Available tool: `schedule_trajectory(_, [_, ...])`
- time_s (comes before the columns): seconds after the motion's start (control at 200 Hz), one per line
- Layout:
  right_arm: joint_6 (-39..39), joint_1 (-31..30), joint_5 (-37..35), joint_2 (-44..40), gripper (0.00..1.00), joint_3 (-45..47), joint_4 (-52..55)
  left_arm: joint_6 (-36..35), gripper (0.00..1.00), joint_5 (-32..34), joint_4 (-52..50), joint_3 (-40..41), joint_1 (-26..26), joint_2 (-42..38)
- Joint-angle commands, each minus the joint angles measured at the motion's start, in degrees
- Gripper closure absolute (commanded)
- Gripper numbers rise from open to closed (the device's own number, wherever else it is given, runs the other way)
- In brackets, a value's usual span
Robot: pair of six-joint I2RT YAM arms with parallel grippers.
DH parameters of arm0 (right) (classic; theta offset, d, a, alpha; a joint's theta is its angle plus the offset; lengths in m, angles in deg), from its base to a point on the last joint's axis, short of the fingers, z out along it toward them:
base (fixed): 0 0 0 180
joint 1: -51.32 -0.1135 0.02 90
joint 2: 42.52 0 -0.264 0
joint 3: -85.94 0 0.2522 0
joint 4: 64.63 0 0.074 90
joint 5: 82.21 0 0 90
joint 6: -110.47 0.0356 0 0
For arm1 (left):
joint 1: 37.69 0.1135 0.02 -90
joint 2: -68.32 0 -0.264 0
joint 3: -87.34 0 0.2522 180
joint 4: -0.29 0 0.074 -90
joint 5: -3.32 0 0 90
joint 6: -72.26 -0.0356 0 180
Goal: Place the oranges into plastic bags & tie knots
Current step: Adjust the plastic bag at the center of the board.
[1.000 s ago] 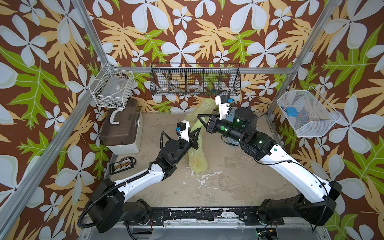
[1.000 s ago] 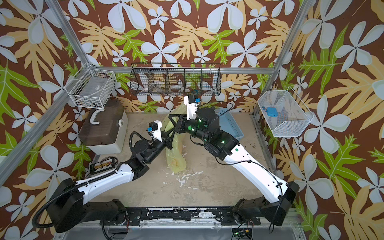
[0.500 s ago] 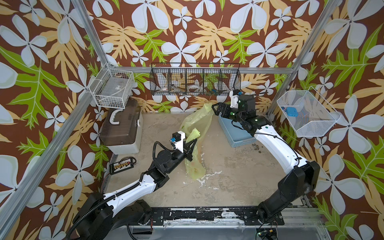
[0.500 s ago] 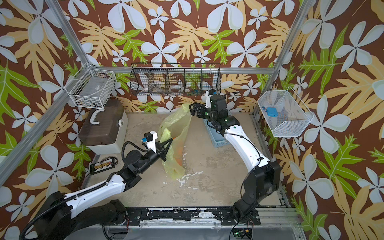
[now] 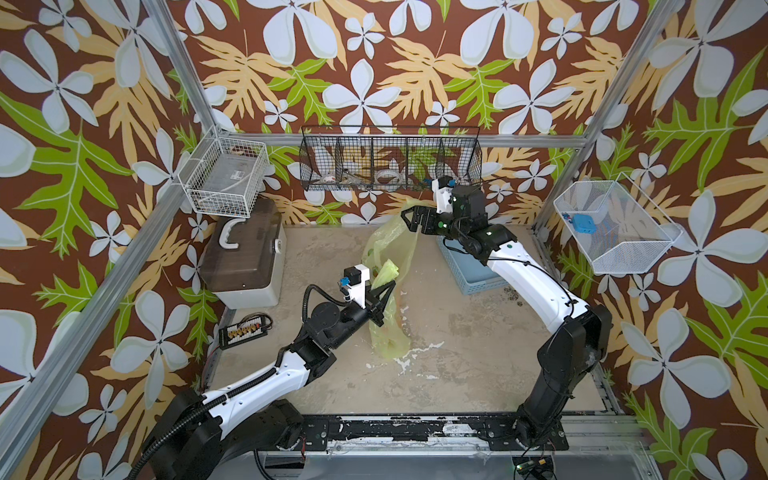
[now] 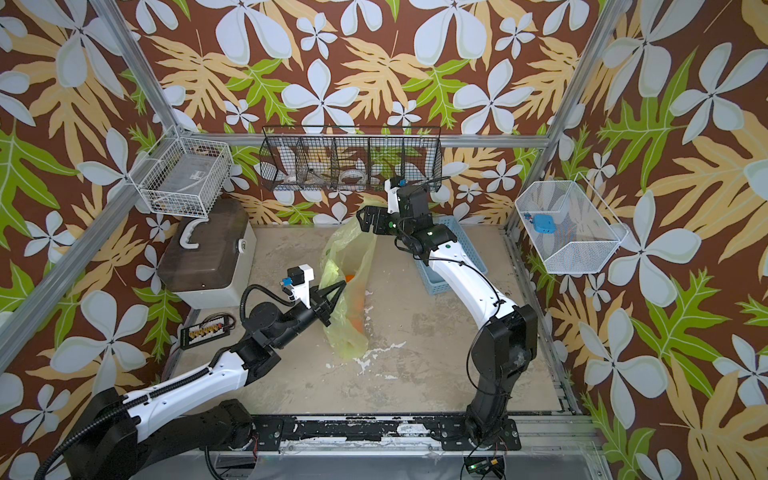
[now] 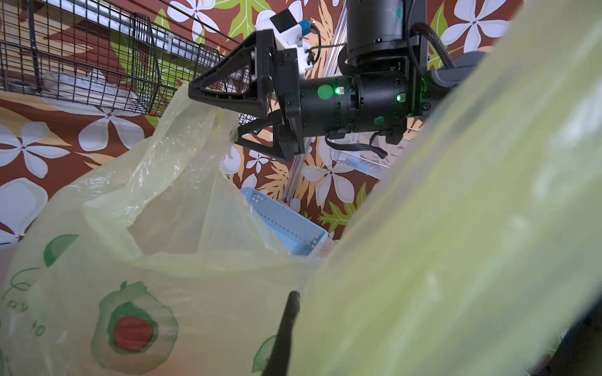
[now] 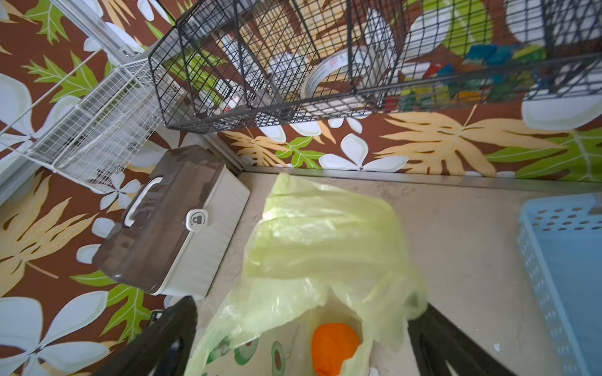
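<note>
The yellow-green plastic bag [image 5: 390, 332] [image 6: 347, 332] stands mid-table, stretched between both arms. My left gripper [image 5: 384, 286] [image 6: 336, 287] [image 7: 294, 299] is shut on its bunched near handle. My right gripper [image 5: 405, 218] [image 6: 362, 218] [image 8: 306, 307] hovers by the back wall with its jaws wide open. The far handle [image 7: 195, 110] lies loosely between its fingers and drapes against one of them. One orange [image 8: 335, 348] [image 6: 351, 277] lies inside the bag, and more orange shows through the plastic [image 6: 357, 309]. No knot is in view.
A light-blue perforated basket [image 5: 473, 276] [image 8: 560, 260] lies under the right arm. A brown-lidded box [image 5: 241, 257] stands back left, with a connector board [image 5: 245, 330] in front of it. A black wire basket [image 5: 390, 162] and white wire baskets [image 5: 226, 176] [image 5: 611, 226] hang on the walls.
My right gripper has opened wide and drawn back toward the rear wall. My left gripper, still shut on the handle, has moved a little toward the front, and the bag's mouth has spread.
</note>
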State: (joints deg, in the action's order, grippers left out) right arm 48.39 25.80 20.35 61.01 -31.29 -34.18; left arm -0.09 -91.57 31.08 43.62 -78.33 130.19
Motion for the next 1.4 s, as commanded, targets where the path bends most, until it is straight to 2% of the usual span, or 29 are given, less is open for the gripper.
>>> schedule_trajectory(0.0, [-3.0, -0.2, -3.7, 1.6, 0.00, -2.9, 2.6, 0.6, 1.00, -1.3, 1.4, -0.3, 0.1, 0.3])
schedule_trajectory(0.185, [-4.3, -0.8, -5.3, 5.8, 0.00, -9.2, 5.7, 1.0, 1.00, -1.9, 1.5, -0.4, 0.1, 0.4])
schedule_trajectory(0.345, [-4.4, -0.9, -4.8, 6.6, 0.09, -9.4, 6.1, 1.1, 1.00, -1.9, 1.5, -0.3, 0.1, 0.3])
schedule_trajectory(0.4, [-4.2, -0.9, -4.9, 5.9, 0.15, -8.0, 5.1, 1.2, 1.00, -1.9, 1.5, -0.2, 0.1, 0.2])
schedule_trajectory(0.45, [-4.3, -0.9, -5.1, 5.4, 0.27, -7.2, 4.7, 1.2, 1.00, -1.9, 1.6, -0.1, 0.0, 0.3])
schedule_trajectory(0.495, [-4.5, -0.9, -5.4, 5.1, 0.45, -6.9, 4.5, 1.5, 1.00, -2.0, 1.7, -0.1, 0.1, 0.3])
schedule_trajectory(0.545, [-4.9, -1.0, -6.0, 4.5, 0.80, -7.1, 4.5, 1.7, 1.00, -2.0, 2.0, 0.0, 0.1, 0.4])
schedule_trajectory(0.581, [-5.3, -0.9, -6.4, 4.0, 1.00, -7.5, 4.7, 2.1, 1.00, -1.7, 2.4, 0.1, 0.1, 0.3])
schedule_trajectory(0.711, [-5.9, -0.9, -9.2, -0.5, 1.00, -8.0, 5.4, 2.0, 1.00, -1.0, 2.5, -1.7, 1.1, -0.2])
schedule_trajectory(0.881, [-4.0, -0.9, -9.5, -11.6, 1.00, -1.8, 3.8, 6.8, 1.00, -9.5, 2.9, -7.1, 10.8, 1.4])
schedule_trajectory(0.971, [-2.1, -1.3, -8.7, -16.7, 1.00, 2.4, 3.8, 7.7, 1.00, -13.7, 2.2, -10.6, 14.9, 4.2])
schedule_trajectory(1.081, [0.0, -4.0, -10.9, -22.8, 1.00, 7.8, 3.6, 10.1, 1.00, -18.4, 2.5, -13.7, 19.0, 8.5])
schedule_trajectory(1.306, [4.8, -12.8, -18.1, -31.3, 1.00, 19.1, 2.7, 10.7, 1.00, -24.8, 1.5, -17.1, 22.1, 16.5])
schedule_trajectory(1.396, [3.8, -13.5, -18.3, -31.6, 1.00, 24.6, 0.3, 10.9, 1.00, -26.5, -0.2, -18.3, 22.1, 19.5])
